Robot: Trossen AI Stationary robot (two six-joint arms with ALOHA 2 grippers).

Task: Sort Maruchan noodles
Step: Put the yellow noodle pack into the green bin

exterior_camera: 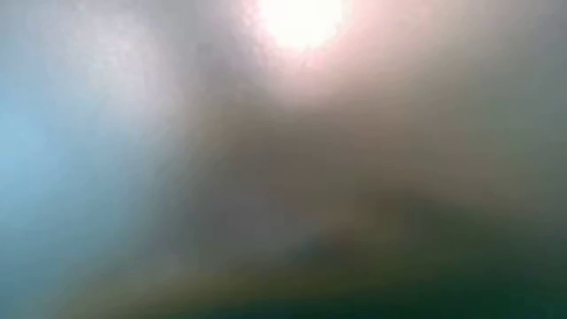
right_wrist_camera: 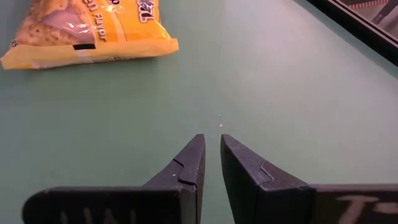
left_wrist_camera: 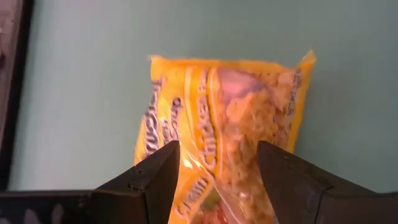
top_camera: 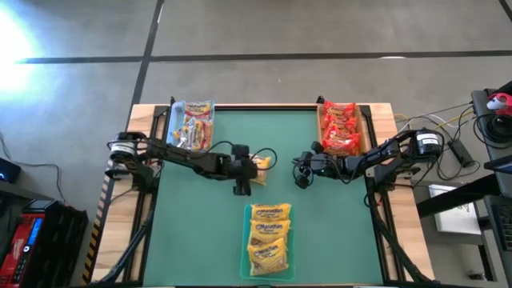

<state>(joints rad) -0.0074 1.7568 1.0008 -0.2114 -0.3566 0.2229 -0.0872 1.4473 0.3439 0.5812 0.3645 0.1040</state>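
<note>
My left gripper reaches to the middle of the green table and is part open over a yellow Maruchan noodle packet. In the left wrist view the packet stretches away from the two dark fingers. My right gripper waits just right of it, shut and holding nothing, its fingertips low over bare mat. The right wrist view shows one end of the same yellow packet. The low view is a blur and shows nothing. My left gripper has its two fingers over the yellow packet, between its long edges, at the end nearest the wrist. The fingers slant down from the table's left side and the packet reaches on beyond them. Whether it is clear of the mat I cannot tell.
A clear tray at the far left holds orange-and-white packets. A tan tray at the far right holds red packets. A green tray at the near middle holds yellow packets. Bare mat lies between the trays.
</note>
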